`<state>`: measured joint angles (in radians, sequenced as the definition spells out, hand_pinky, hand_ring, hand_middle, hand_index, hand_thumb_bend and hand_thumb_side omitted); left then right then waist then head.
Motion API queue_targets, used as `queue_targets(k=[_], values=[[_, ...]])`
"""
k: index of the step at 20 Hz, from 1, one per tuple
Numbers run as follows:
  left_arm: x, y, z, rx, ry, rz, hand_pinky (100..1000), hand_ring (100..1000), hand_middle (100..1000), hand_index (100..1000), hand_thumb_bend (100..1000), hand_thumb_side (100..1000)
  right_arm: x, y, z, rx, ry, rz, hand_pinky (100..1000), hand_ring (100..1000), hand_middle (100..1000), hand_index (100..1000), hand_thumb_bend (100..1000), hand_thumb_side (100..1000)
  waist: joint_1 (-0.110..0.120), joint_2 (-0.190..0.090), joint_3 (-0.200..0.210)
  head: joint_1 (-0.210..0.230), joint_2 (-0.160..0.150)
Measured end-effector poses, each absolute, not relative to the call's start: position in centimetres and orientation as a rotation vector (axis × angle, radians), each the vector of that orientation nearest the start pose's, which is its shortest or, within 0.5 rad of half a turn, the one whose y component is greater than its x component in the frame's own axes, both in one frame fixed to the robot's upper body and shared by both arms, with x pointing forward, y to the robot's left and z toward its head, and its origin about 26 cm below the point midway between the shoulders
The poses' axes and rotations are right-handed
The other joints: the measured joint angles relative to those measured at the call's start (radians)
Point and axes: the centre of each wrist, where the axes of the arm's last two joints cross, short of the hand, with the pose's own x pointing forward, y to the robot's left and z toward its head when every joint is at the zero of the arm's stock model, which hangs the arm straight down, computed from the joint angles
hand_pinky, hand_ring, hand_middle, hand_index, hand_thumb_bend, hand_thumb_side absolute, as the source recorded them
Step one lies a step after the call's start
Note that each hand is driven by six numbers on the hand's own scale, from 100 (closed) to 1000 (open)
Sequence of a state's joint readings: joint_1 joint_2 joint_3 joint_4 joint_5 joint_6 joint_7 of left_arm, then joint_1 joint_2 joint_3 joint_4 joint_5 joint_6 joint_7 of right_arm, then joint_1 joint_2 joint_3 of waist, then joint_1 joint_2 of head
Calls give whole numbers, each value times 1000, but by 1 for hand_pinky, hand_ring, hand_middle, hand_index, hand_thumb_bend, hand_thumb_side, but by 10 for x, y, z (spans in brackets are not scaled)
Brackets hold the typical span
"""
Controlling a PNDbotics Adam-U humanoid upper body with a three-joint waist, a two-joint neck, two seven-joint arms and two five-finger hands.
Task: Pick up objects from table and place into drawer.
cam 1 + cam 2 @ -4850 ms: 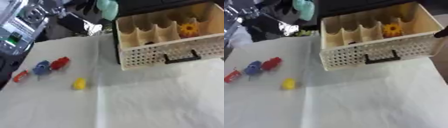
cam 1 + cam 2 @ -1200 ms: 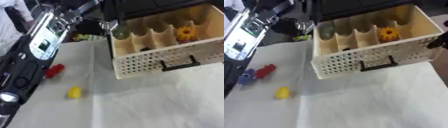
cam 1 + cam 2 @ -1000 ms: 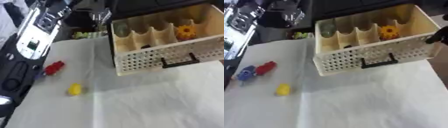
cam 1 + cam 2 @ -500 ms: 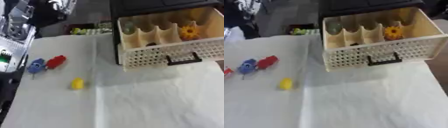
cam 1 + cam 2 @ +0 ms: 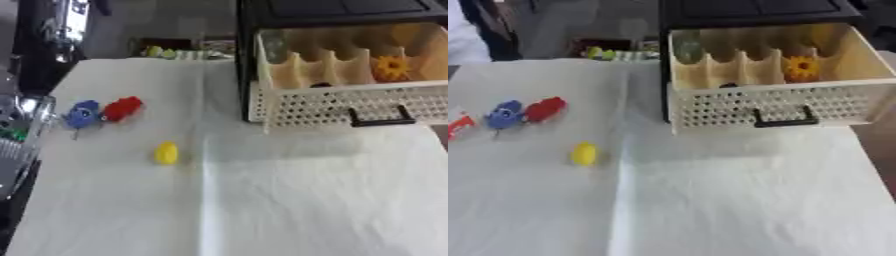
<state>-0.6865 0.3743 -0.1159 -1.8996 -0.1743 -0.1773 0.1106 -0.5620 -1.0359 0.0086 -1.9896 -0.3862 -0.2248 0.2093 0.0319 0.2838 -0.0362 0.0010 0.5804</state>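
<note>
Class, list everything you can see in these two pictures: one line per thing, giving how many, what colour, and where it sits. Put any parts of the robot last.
Drawer: 1, cream, perforated front with a black handle, pulled open at the table's far right.
Cabinet: 1, black, behind and above the drawer.
Orange flower-shaped thing: 1, orange, in a right compartment of the drawer.
Pale greenish thing: 1, in the drawer's left compartment; too blurred to name.
Yellow thing: 1, yellow, on the cloth, left of centre.
Red thing: 1, red, on the cloth at left.
Blue thing: 1, blue, right beside the red thing.
Red-and-white thing: 1, at the left edge.
Cloth: 1, white, covering the table.
Robot arm: part, black and silver, along the left edge; its hand shows at the top edge.
</note>
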Motion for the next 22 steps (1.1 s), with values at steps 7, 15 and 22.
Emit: queue_targets(k=[7,15,22], values=[[317,207,249,-206,3643,560,355,556,559,772,100,855,284,-311,334,308,2860,-2117,605,678,559,812,314,866,-16,-15,4,-7,8],[310,223,217,-26,3789,539,350,554,557,768,100,885,284,-316,293,207,2499,-2596,574,680,591,855,276,795,-25,-25,3,-16,16],[309,233,215,235,3842,489,345,553,555,764,105,909,285,-313,294,-108,2155,-3081,618,729,620,926,206,809,-25,-25,2,-22,16]])
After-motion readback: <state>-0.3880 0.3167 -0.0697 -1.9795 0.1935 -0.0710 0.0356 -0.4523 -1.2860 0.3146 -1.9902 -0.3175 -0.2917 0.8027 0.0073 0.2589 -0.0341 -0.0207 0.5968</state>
